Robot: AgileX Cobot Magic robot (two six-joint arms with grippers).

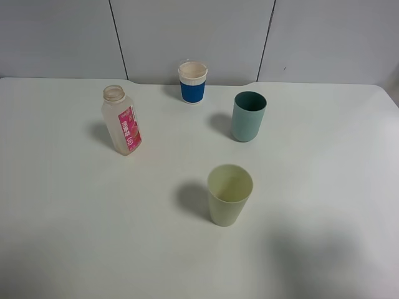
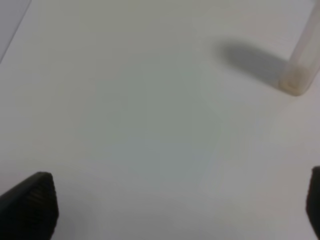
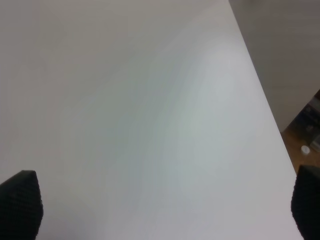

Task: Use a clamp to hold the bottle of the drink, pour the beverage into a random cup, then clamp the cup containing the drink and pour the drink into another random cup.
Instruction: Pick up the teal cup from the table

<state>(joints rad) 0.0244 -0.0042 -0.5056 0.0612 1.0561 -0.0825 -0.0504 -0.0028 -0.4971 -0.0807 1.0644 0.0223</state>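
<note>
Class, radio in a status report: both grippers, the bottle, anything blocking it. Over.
Left gripper open, empty. Right gripper open, empty. Bottle upright, uncapped, untouched. Blue cup, teal cup, green cup stand clear of it; nothing blocking.

Table (image 1: 324, 187): white, smooth top, matt with a faint sheen under the light. Bottle (image 1: 118, 121): cloudy, translucent plastic with smooth walls; its label (image 1: 129, 129) is a pink printed wrap lying flat on the surface. Blue cup (image 1: 192, 82): smooth blue sleeve below a white band with fine vertical ribbing; whether paper or plastic cannot be told. Teal cup (image 1: 249, 117) and green cup (image 1: 229, 195): opaque, smooth, matt, plastic in look. Pads (image 2: 31, 202) of the left gripper (image 2: 172, 210) and pads (image 3: 21, 200) of the right gripper (image 3: 165, 205): black, matt, finely ribbed. Wall (image 1: 187, 31): grey, smooth, matt panels.
</note>
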